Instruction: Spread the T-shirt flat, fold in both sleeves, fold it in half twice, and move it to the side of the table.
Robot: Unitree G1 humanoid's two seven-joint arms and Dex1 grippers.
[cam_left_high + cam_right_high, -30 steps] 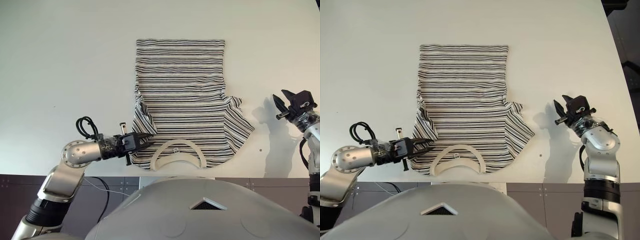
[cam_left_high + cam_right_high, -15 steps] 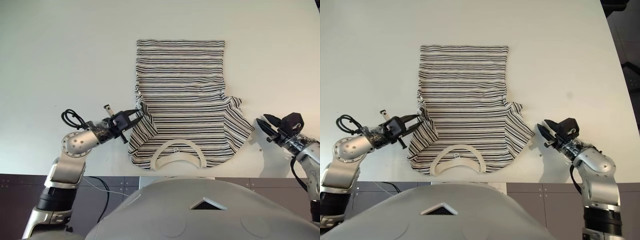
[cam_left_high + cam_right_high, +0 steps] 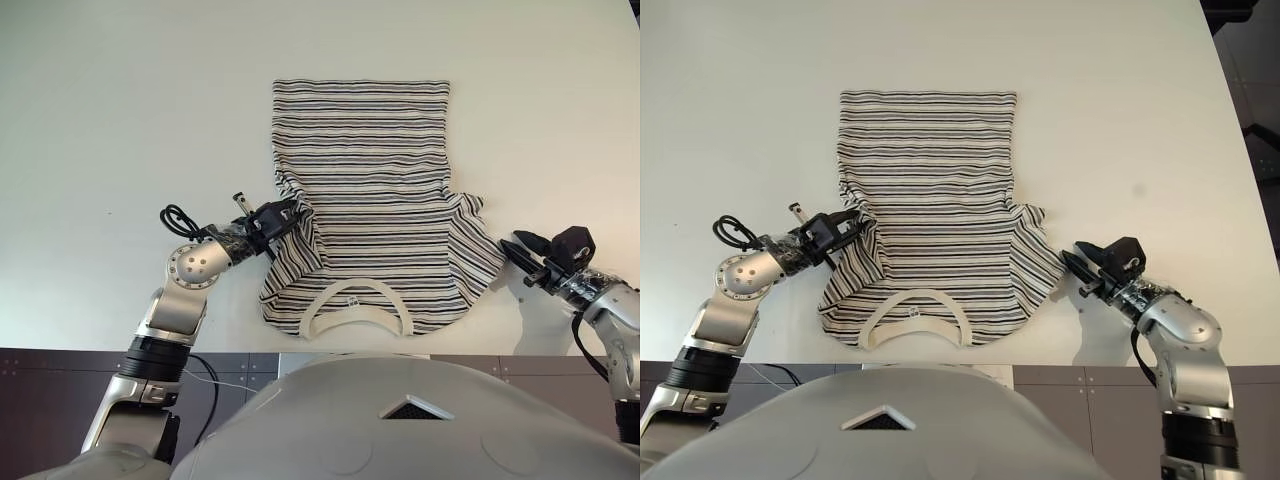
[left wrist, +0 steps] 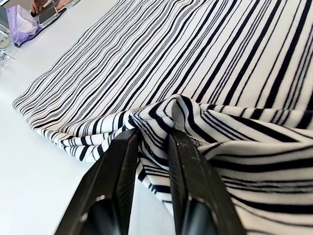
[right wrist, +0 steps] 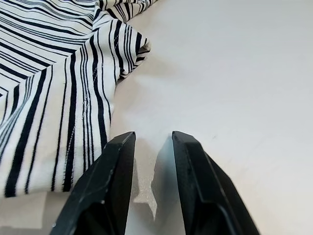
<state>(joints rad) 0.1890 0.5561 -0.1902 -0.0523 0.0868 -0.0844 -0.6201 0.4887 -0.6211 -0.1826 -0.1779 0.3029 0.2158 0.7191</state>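
**Figure: Striped T-shirt on a white table, gathered at 1 sleeve**

The T-shirt lies near the middle of the table, with its hem at the far side and its collar toward the robot. It is a soft knit with narrow black and white stripes. The collar is a plain pale ribbed band forming an open arc. The body forms a near-rectangular panel, flat apart from slight ripples.

The sleeve on the robot's left is drawn in against the body and gathered to a raised, puckered peak at its upper end. The sleeve on the robot's right lies spread outward as a rounded flap with a small wrinkled corner.

The left gripper is at that peak. In the left wrist view its 2 black fingers are parted at a bunched fold of striped cloth.

The right gripper is low over the table just beside the outer edge of the right sleeve. In the right wrist view its fingers stand narrowly parted over bare table, with nothing between them and the cloth edge at 1 side.

The table is smooth, matte and white. At its far edge, in the left wrist view, sits 1 translucent purple bag; its contents cannot be made out.
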